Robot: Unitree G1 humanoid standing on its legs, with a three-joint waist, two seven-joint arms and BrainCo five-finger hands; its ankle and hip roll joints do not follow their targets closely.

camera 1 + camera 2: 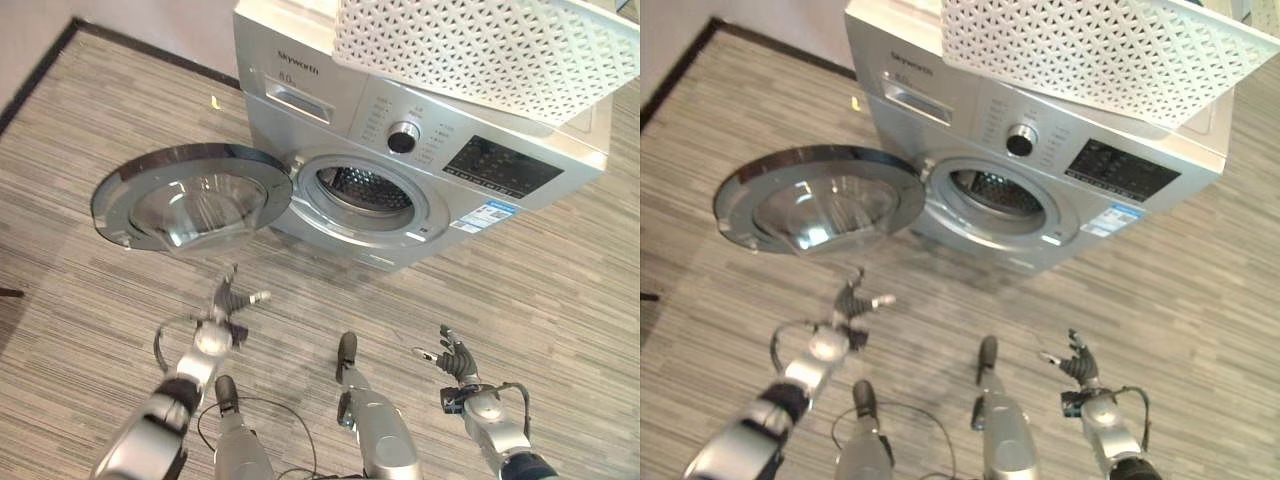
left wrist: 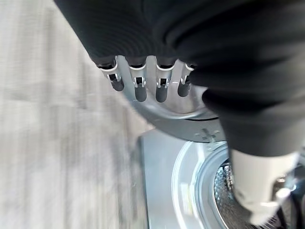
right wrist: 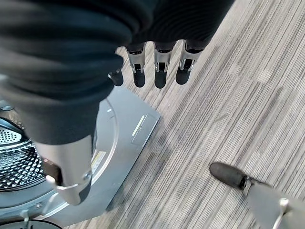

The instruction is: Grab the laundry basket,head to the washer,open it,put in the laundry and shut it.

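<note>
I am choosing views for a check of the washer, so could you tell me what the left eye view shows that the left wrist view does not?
Left eye view alone: the white laundry basket on top of the washer, the control knob, and the right hand.

Left wrist view alone: a close look along the left hand's fingers, which are relaxed.

Both: the open door, the drum, and the striped floor.

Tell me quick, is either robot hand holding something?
Left robot hand: open, holding nothing.
Right robot hand: open, holding nothing.
</note>
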